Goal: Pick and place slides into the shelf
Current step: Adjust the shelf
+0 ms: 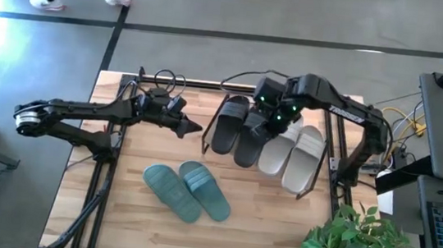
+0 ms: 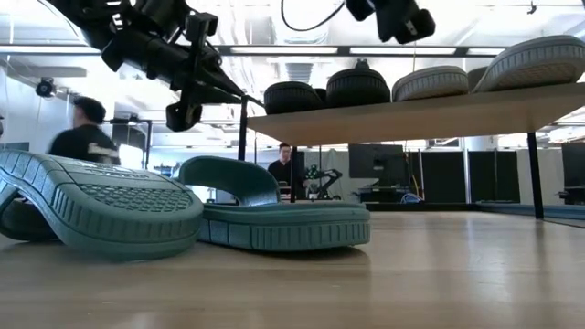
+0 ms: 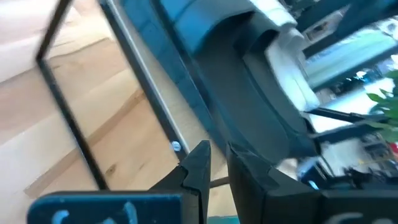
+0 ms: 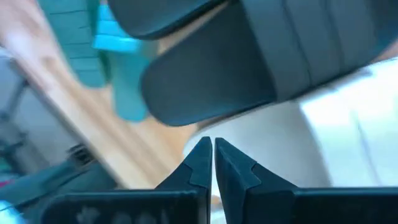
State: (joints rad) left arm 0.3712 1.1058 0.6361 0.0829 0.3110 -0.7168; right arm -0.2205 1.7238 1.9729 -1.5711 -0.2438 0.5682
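Slides: you see the black pair [image 1: 240,131] and the white pair [image 1: 294,154] side by side on the shelf [image 1: 330,98], while the teal-green pair [image 1: 188,190] lies on the table [image 1: 268,228] in front, well apart from it. Your right gripper [image 1: 273,123] hovers over the black and white slides, fingers [image 4: 205,160] nearly together and holding nothing. Your left gripper [image 1: 194,127] waits just beside the shelf's left end, fingers [image 3: 198,167] slightly apart and empty. A potted plant [image 1: 357,246] stands at the table's near right corner. In the low view the teal slides leave most of the shelf frame in sight.
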